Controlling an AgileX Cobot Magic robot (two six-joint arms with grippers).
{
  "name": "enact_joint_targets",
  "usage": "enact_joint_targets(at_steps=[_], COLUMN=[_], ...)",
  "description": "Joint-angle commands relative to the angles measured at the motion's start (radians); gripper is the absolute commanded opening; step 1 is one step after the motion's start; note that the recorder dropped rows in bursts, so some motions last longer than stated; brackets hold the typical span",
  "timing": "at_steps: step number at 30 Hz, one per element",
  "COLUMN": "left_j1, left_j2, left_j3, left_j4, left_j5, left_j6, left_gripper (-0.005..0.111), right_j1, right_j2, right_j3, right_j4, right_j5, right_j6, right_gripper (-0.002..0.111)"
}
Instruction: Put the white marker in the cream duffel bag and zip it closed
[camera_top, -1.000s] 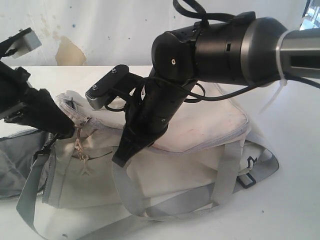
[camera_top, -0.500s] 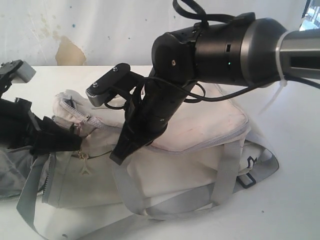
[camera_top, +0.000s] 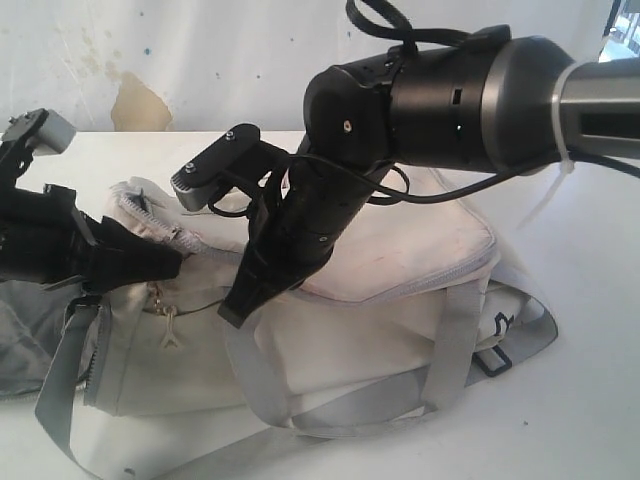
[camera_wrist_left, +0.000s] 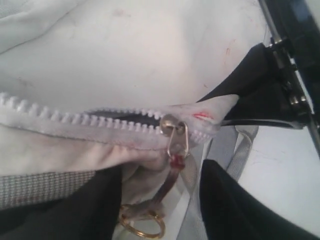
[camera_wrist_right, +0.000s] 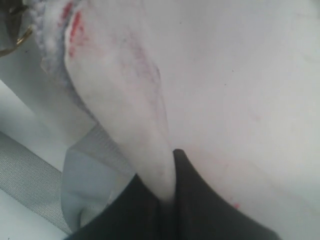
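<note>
The cream duffel bag (camera_top: 400, 250) lies on its side on the white table. Its zipper is partly undone, and the metal slider (camera_wrist_left: 172, 125) sits near the end of the teeth. A reddish pull strap with a brass ring (camera_wrist_left: 142, 225) hangs from the slider, between the parted fingers of my left gripper (camera_wrist_left: 160, 200), which do not clamp it. From outside, that left gripper (camera_top: 165, 262) points at the bag's left end. My right gripper (camera_wrist_right: 167, 182) is shut on a pinched fold of the bag's cream fabric (camera_wrist_right: 150, 125), near the front of the bag (camera_top: 232, 310). The white marker is out of view.
Grey webbing straps (camera_top: 450, 340) loop off the bag's front, with a black buckle (camera_top: 495, 355) on the right. Dark grey lining (camera_top: 25, 320) spills out at the left. The bulky right arm (camera_top: 440, 95) hangs over the bag. White tabletop (camera_top: 590, 400) shows to the right, and a stained wall stands behind.
My left gripper drew back to the left and down, then came right again to the zipper end. The right gripper keeps its hold on the fold and has barely shifted.
</note>
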Motion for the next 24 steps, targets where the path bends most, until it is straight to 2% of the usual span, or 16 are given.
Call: enact_joint_targets(at_steps=[1,5,10,16,18,20,24], left_j1=[-0.004,-0.004,-0.004,-0.004,-0.004,-0.004,-0.002], left_j2=[0.036,0.065,0.076,0.076,0.076,0.076,0.076], left_j3=[0.004,0.004,0.004,0.004,0.004,0.004,0.004], left_j4=[-0.065,-0.103,-0.099,-0.122,-0.129,-0.127,-0.119], left_j5=[-0.006,0.010,0.009,0.032,0.069,0.106,0.152], left_j6=[0.034,0.049,0.049,0.053,0.055,0.055,0.030], left_gripper=[0.051,0.047,0.026,0.023,0.014,0.000,0.000], right_j1=[-0.005,-0.005,-0.005,-0.005,-0.005,-0.005,-0.005], right_j2=[-0.003,-0.003,-0.003,-0.003,-0.003,-0.003,-0.003], right_j3=[0.003,0.003,0.003,0.003,0.003,0.003,0.003], right_j4=[-0.006,-0.006,-0.006,-0.006,-0.006,-0.006,-0.006], right_j5=[-0.008,-0.008,-0.008,-0.008,-0.006,-0.006,-0.006], right_j6=[0.006,0.006,0.006,0.006,0.006,0.006,0.006], right_gripper=[0.000,0.000,0.000,0.000,0.000,0.000,0.000])
